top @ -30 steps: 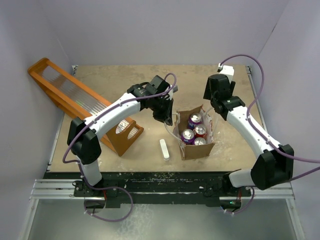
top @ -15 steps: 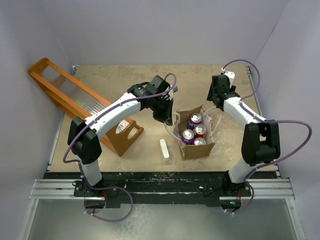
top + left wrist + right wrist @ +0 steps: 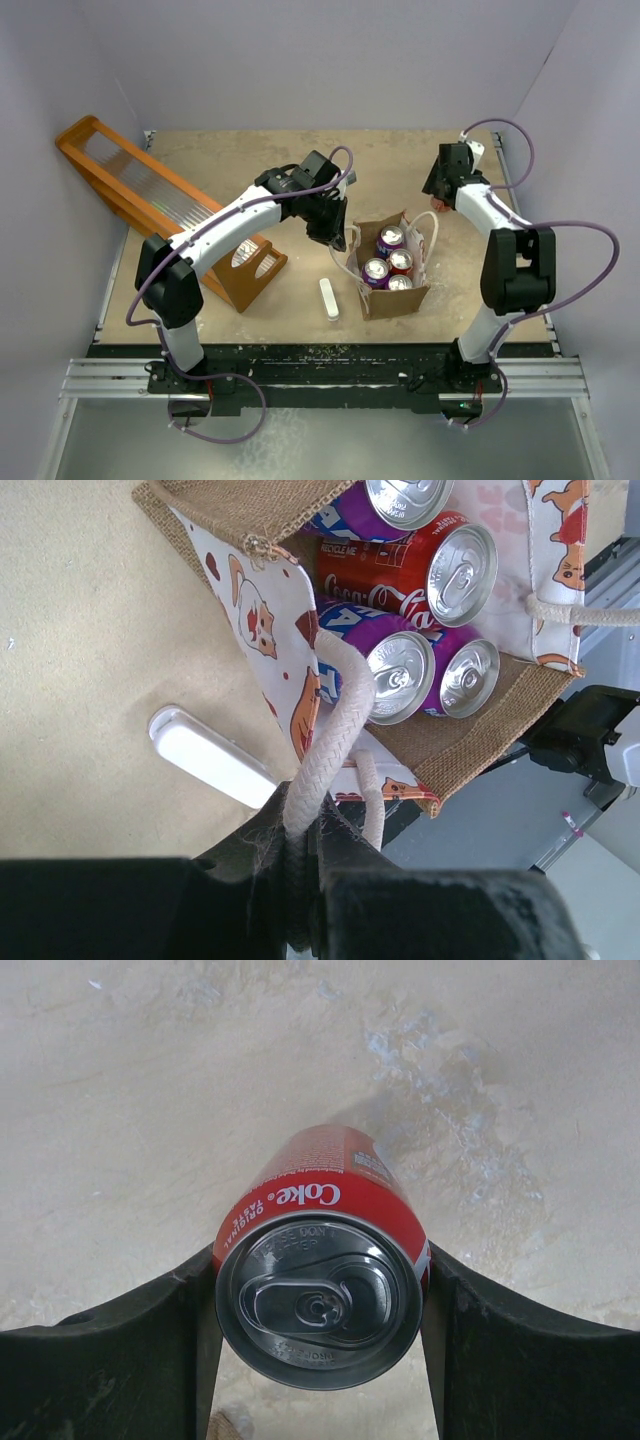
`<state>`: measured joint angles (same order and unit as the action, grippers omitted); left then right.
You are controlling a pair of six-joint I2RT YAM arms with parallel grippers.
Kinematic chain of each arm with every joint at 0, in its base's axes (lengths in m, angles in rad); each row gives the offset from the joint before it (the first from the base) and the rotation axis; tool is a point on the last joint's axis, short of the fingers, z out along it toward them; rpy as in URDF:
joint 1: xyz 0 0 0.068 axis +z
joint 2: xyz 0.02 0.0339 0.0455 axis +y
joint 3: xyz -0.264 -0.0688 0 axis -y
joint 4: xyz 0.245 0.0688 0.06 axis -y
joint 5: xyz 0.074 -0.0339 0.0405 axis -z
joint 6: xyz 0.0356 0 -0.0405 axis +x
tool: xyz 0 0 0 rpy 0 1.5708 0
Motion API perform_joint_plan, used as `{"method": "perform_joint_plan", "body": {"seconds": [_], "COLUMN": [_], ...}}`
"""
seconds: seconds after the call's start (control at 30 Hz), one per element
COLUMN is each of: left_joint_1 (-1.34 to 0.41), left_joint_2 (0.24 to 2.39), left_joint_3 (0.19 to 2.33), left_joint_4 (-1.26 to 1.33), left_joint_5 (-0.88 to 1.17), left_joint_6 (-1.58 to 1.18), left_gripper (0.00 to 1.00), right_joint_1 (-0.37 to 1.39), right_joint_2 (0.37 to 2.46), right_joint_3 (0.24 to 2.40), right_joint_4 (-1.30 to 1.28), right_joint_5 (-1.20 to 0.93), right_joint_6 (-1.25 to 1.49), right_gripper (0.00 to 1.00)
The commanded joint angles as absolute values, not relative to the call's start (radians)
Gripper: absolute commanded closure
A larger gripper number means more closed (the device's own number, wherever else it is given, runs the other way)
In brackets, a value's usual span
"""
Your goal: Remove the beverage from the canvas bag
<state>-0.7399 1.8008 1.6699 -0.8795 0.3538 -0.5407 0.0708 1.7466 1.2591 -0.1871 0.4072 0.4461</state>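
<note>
While the right gripper (image 3: 318,1263) is clamped on the sides of a Coke can (image 3: 320,1175), the left gripper (image 3: 300,835) pinches the rope handle (image 3: 335,720) of the bag (image 3: 392,297), I think to hold the bag steady. The can is outside the bag, over the table (image 3: 130,1080) at the far right. Its lid faces the wrist; its long axis runs down toward the table.

You have bare surface (image 3: 230,150) behind the canvas bag (image 3: 395,298) and right of it. Four cans (image 3: 377,270) fill the bag wall to wall. The left arm (image 3: 240,215) and the taut handle (image 3: 335,720) cross its left side. A white bar (image 3: 329,298) lies just beside it, and the orange rack (image 3: 150,200) blocks the far left.
</note>
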Motion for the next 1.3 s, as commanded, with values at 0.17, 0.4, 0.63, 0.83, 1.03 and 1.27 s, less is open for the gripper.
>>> {"method": "perform_joint_plan", "body": {"seconds": [0.17,0.4,0.63,0.83,1.03,1.27], "left_joint_1": [-0.736,-0.735,-0.735,-0.735,-0.736,-0.736], "left_joint_2": [1.766,1.763,1.760,1.754,1.738,1.721], "left_joint_3": [1.666,1.667,1.665,1.662,1.646,1.604], "left_joint_4": [-0.846,-0.849,-0.852,-0.851,-0.826,-0.777], "left_joint_5": [0.380,0.377,0.378,0.378,0.380,0.407], "left_joint_6": [-0.548,-0.542,-0.541,-0.542,-0.548,-0.556], "left_gripper": [0.98,0.97,0.97,0.95,0.93,0.93], "right_joint_1": [0.059,0.051,0.051,0.051,0.051,0.051], "right_joint_2": [1.777,1.813,1.819,1.787,1.738,1.634], "right_joint_3": [1.368,1.389,1.373,1.374,1.403,1.400], "right_joint_4": [-0.131,-0.155,-0.156,-0.157,-0.212,-0.333], "right_joint_5": [0.401,0.398,0.407,0.400,0.408,0.347], "right_joint_6": [0.461,0.455,0.451,0.425,0.395,0.418], "right_gripper": [1.00,1.00,0.81,0.41,0.10,0.08]}}
